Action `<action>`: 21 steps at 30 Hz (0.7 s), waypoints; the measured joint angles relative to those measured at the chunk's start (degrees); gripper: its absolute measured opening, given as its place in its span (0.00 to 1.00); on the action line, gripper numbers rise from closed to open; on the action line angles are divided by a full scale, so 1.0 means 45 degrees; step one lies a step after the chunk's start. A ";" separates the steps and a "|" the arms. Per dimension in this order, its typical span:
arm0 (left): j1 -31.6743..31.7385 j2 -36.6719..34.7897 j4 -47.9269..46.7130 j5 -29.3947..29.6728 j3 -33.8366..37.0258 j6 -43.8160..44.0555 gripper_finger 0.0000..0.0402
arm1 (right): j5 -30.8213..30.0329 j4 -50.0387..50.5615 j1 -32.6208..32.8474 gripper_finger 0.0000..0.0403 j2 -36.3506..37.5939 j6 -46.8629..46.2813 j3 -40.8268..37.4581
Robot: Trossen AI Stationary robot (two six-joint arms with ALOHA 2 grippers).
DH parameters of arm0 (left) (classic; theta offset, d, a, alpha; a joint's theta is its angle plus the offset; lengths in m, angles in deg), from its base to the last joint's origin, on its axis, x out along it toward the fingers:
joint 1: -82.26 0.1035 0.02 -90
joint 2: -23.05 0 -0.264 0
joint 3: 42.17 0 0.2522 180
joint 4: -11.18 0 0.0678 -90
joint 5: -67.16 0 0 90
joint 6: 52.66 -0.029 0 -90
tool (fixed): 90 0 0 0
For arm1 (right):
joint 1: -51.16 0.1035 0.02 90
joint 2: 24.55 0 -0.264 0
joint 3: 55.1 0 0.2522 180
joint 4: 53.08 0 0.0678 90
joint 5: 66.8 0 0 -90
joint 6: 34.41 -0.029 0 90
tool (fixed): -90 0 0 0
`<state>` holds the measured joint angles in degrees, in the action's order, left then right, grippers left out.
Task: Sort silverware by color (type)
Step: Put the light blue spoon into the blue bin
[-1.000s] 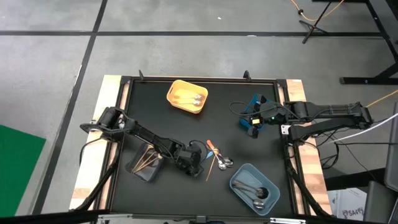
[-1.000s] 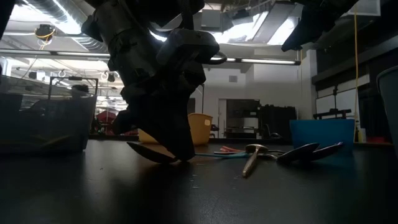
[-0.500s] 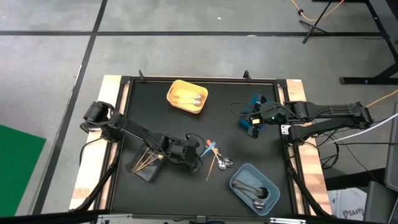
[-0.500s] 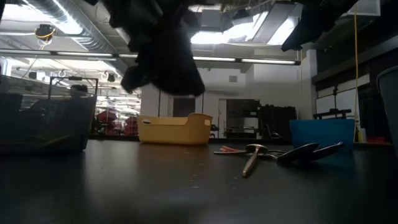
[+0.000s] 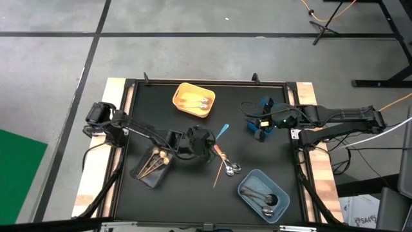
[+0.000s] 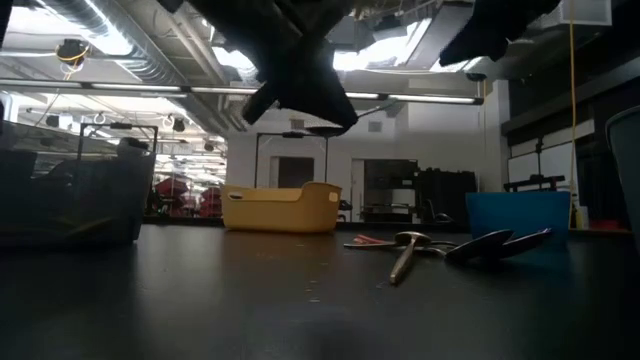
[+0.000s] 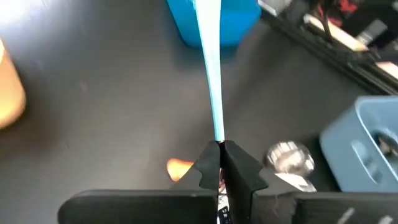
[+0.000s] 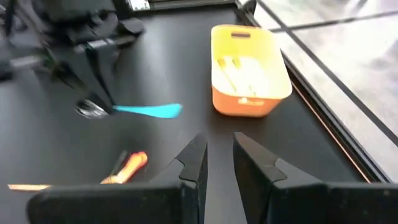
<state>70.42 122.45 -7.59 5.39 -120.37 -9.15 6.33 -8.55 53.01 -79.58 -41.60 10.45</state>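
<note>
A light-blue-handled spoon (image 5: 222, 131) hangs above the table's middle with my left gripper (image 5: 211, 140) shut on it. Its handle (image 7: 210, 62) reaches out ahead of the fingers, and its silver bowl (image 8: 91, 109) shows on their other side. More silverware (image 5: 228, 167) lies on the black table: an orange-handled piece (image 8: 127, 164), silver spoons (image 7: 289, 156) and a thin gold stick. My right gripper (image 8: 217, 155) hovers open over the blue bin (image 5: 266, 104) at the right, with nothing between its fingers. My left gripper pinches the spoon's blue handle at its bowl end (image 7: 218, 139) between its two fingertips. The fingers slant down toward the table's far right side. The spoon is lifted clear of the table and lies about level, its handle pointing away past the fingertips.
A yellow bin (image 5: 193, 100) with silver pieces stands at the far middle. A clear bin (image 5: 152, 167) with gold utensils sits near left, and a grey-blue bin (image 5: 262, 195) with dark spoons near right. A raised frame (image 5: 206, 82) borders the table.
My left gripper has risen from the table surface and gone toward the far edge, tipping from steeply downward to a shallower slant. The light-blue-handled spoon has come up with it, lifted clear out of the pile, its handle now pointing toward the far right.
</note>
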 joint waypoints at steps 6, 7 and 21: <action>0.0683 0.0000 0.1761 0.1040 0.0000 -0.1963 0.00 | -0.0003 -0.1216 0.0000 0.17 -0.0006 -0.0008 0.0005; 0.0803 0.0000 0.2063 0.1083 0.0000 -0.2256 0.00 | -0.0008 -0.1418 0.0000 0.17 -0.0067 -0.0006 0.0005; 0.1575 0.0000 0.5557 0.1210 0.0000 -0.4991 0.00 | -0.0008 -0.3969 0.0000 0.24 -0.1635 -0.1388 0.0015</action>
<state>77.51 122.45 17.42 10.83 -120.37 -31.61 6.29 -26.41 53.01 -86.94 -47.84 10.52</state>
